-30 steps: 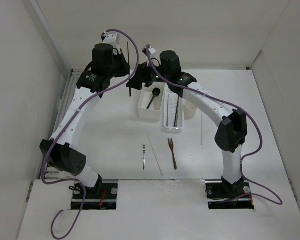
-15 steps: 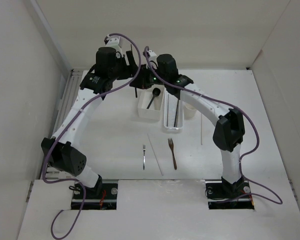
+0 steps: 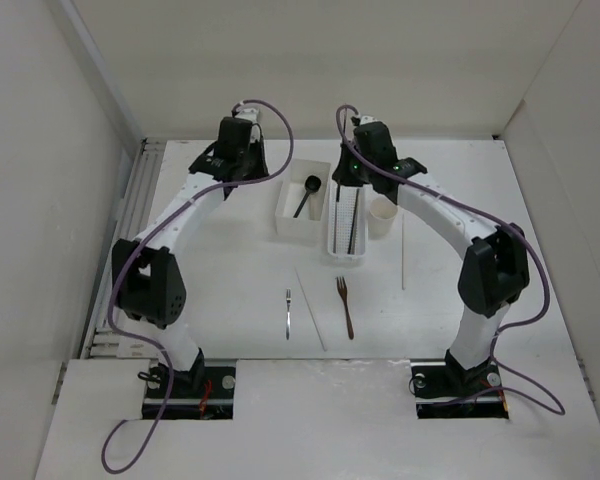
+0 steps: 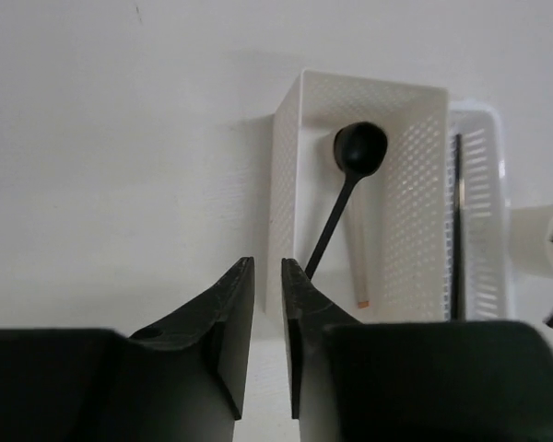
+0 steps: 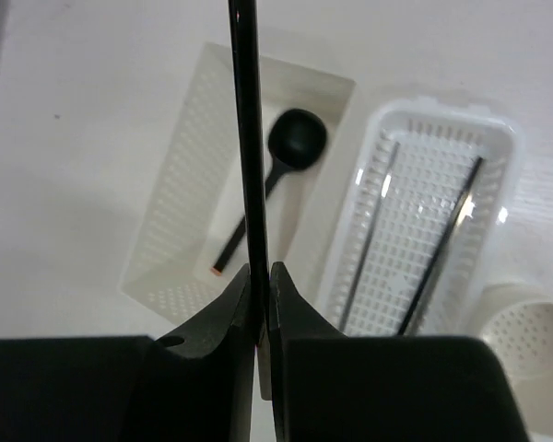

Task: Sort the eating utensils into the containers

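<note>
From the right wrist we see what the overhead camera hides: the right gripper has its fingers clamped on a dark chopstick, a thin glossy rod running straight up the frame above the white square box; from the left wrist we see the left gripper holding nothing, its black fingers a narrow slit apart, by the box's near corner; only the overhead view takes in the small silver fork, the dark brown fork and two pale chopsticks lying loose on the table, nearer the arm bases; the table is matte white, walled in by plain pale panels; the black round-bowled spoon lies slanted in the box, whose walls are perforated; the oblong perforated basket, just beside the box, holds two thin chopsticks laid lengthwise; the small cream round cup stands just beside the basket.
</note>
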`<state>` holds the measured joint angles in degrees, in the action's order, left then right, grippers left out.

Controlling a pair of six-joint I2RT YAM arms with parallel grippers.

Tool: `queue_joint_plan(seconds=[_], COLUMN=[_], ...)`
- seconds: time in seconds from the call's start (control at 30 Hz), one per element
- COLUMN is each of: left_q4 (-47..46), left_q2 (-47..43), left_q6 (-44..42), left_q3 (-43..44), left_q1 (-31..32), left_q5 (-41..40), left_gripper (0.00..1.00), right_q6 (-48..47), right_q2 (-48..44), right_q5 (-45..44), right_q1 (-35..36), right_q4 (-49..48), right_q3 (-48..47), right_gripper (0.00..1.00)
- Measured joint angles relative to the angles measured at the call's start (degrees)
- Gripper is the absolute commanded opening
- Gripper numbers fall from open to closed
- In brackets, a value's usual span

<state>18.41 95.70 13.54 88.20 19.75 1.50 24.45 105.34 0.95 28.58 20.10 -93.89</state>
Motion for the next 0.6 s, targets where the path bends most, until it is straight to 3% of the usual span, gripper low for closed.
queue_joint_plan(seconds=[0.1, 0.3, 0.6], left_q4=[-0.22, -0.20, -2.99], left_q2=[5.14, 10.03, 11.28], left_q6=[-0.35, 0.35, 2.80], left_q3=[-1.09, -7.69, -8.46], left_q1=[0.00, 0.00, 0.07], left_q5=[-0.63, -2.01, -0.42], left_gripper=[0.00, 0.00, 0.00], right_q6=[-0.28, -0.28, -0.28], right_q2=[-0.98, -1.03, 2.03], right_q5=[-2.99, -5.55, -5.70], right_q1=[0.00, 0.00, -0.37], right_q4=[1.75, 3.52, 1.55], right_q3=[3.21, 10.05, 13.40], right_gripper=[0.00, 0.00, 0.00])
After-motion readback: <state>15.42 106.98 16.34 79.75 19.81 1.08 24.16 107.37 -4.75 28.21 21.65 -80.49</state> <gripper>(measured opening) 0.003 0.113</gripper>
